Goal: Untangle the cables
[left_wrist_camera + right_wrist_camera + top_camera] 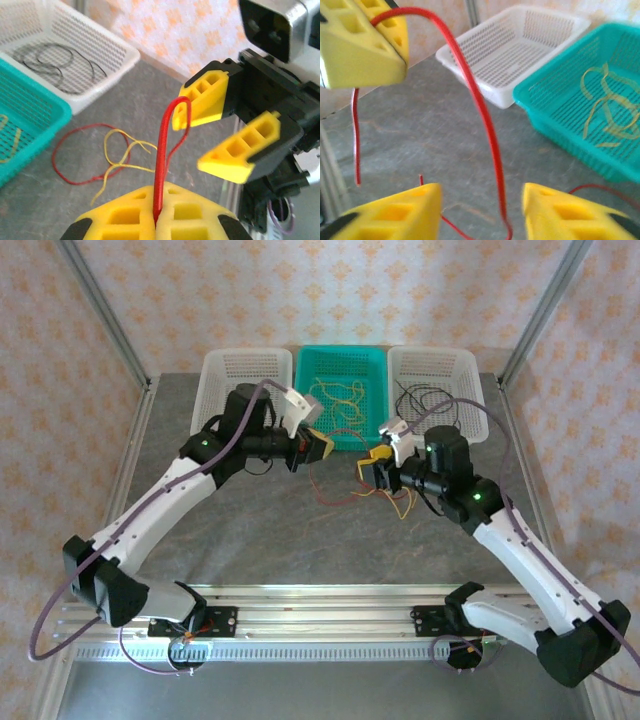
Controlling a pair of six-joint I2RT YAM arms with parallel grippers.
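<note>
Two yellow-tipped pairs meet above grey bench (250, 540) centre: left jaws shut tight on thin red cable (161, 150), holding it clear of tangled yellow wire (122, 152); right jaws half open astride it, gripping nothing, probably to let it slide.

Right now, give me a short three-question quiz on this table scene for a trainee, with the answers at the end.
1. True or false: the left end effector is shut on the red cable.
2. Which basket holds the black cables? A) the teal one B) the white one on the right C) the white one on the left
3. Fill in: the teal basket holds ___ cables.
Key: 1 true; 2 B, the right white basket; 3 yellow cables.
</note>
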